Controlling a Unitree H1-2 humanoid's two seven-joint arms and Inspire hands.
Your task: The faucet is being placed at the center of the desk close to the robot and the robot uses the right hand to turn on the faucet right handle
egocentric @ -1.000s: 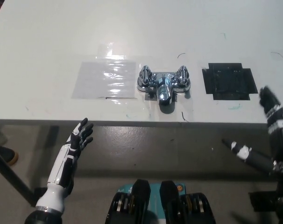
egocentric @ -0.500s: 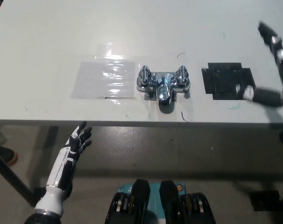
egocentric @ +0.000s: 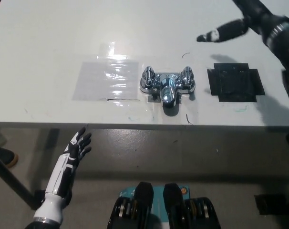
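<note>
Overhead: right robot hand [egocentric: 252, 21] open, faucet [egocentric: 167, 86] untouched

We see the chrome faucet standing on the white tabletop [egocentric: 39, 43], about midway across it and close to the near edge, with its spout pointing toward the robot. Its right handle [egocentric: 186, 76] and left handle [egocentric: 148, 76] sit on either side of the spout, and nothing touches either of them. The black right robot hand hangs above the far right part of the tabletop, well apart from the faucet and beyond the right handle. We find it open and empty, with one finger [egocentric: 221, 32] stretched toward the picture's left and the rest partly cut off by the top edge. A black patch [egocentric: 235, 82] lies flat on the tabletop just to the right of the faucet. A clear sheet [egocentric: 106, 78], shiny and taped down, lies just to the faucet's left. The white left robot hand [egocentric: 77, 145] rests low on the left, in front of the tabletop's near edge and off its surface, open with its fingers spread and holding nothing.
</note>
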